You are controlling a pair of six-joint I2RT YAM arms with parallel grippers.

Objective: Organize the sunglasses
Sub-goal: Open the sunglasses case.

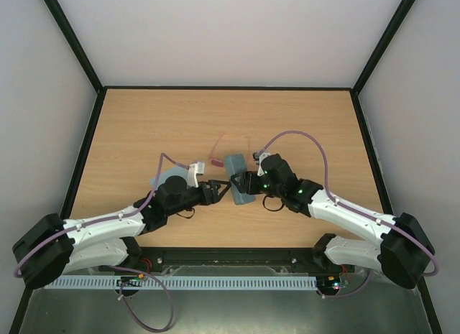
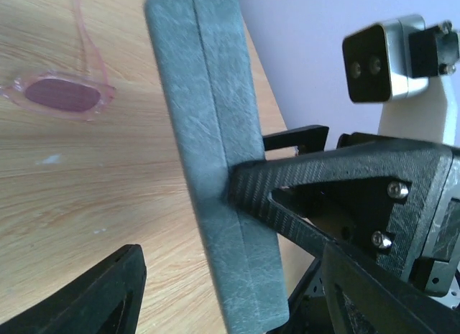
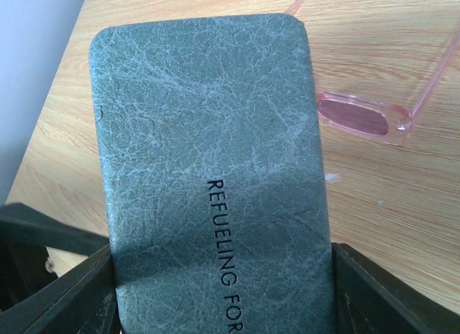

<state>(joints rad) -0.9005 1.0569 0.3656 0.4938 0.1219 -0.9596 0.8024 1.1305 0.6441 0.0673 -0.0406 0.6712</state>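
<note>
Soft, even light, bright throughout.
The top view is sharp, with faint shadows under the arms (image 1: 108, 230) on the bench (image 1: 144, 126). In the right wrist view a darker shade falls over the near half of the case (image 3: 208, 133); its far texture is crisp.

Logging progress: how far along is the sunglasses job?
Done: nothing stowed yet. In hand: the right gripper clamps the closed case; the left gripper, open, straddles its edge. Left, likely: open the case, put in the sunglasses lying unfolded on the table.
</note>
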